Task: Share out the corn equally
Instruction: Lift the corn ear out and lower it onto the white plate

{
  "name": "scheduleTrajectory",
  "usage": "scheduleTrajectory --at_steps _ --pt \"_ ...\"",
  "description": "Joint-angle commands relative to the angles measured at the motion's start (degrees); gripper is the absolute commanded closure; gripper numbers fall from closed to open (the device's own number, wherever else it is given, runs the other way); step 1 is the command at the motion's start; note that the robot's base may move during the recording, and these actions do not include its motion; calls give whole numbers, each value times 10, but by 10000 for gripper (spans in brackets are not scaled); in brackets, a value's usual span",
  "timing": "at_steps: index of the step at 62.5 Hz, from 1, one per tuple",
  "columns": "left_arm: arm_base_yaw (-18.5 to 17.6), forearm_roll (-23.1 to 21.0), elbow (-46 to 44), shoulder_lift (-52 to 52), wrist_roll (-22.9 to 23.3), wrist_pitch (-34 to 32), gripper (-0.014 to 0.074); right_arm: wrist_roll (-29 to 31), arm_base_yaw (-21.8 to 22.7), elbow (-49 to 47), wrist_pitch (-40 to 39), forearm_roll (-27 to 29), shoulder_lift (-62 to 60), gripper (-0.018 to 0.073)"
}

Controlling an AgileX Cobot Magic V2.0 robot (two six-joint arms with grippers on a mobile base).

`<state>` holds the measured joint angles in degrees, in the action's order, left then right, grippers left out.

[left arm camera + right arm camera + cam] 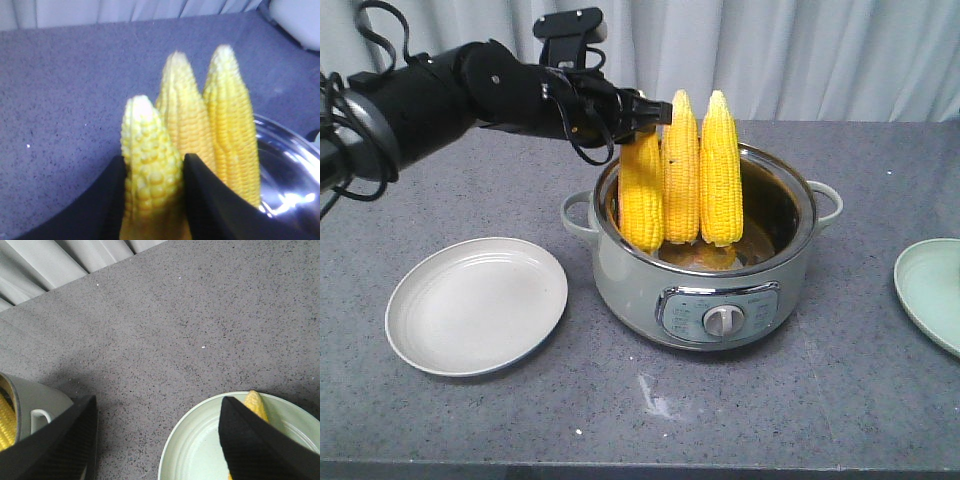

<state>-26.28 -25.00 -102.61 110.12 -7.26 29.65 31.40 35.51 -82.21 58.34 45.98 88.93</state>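
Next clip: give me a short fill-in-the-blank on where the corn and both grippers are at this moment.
1. The pot holds ____ upright cobs.
2. The left gripper is shut on the cob nearest the ____ plate.
3. The right gripper is ____.
4. It hangs over the green plate, where ____ ear of corn shows.

Missing words: three; white; open; one.

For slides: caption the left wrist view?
Left end effector grips the shortest of three upright bright-yellow corn cobs in the shiny metal pot.
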Motion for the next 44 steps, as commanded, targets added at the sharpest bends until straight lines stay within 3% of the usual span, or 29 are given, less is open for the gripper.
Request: scheduleTrajectory --at_steps 1,8,16,23,31,37,44 --pt "0 2 -20 -83 -2 -36 605 6 3 -16 -18 38 -24 74" --pt "0 56 -20 -136 -2 -17 605 19 3 -16 -5 77 -24 74" --pt "0 159 -20 -196 4 63 605 66 3 -16 41 160 -24 74" --pt "0 260 -20 -221 50 156 605 114 2 -16 100 249 -24 74" --pt "0 362 -10 -217 109 260 605 127 1 -16 157 330 -24 74" --pt "4 404 30 -211 124 283 605 140 -16 -17 157 355 -33 74" --pt "23 398 103 -206 154 263 605 164 -52 -17 155 361 -40 74"
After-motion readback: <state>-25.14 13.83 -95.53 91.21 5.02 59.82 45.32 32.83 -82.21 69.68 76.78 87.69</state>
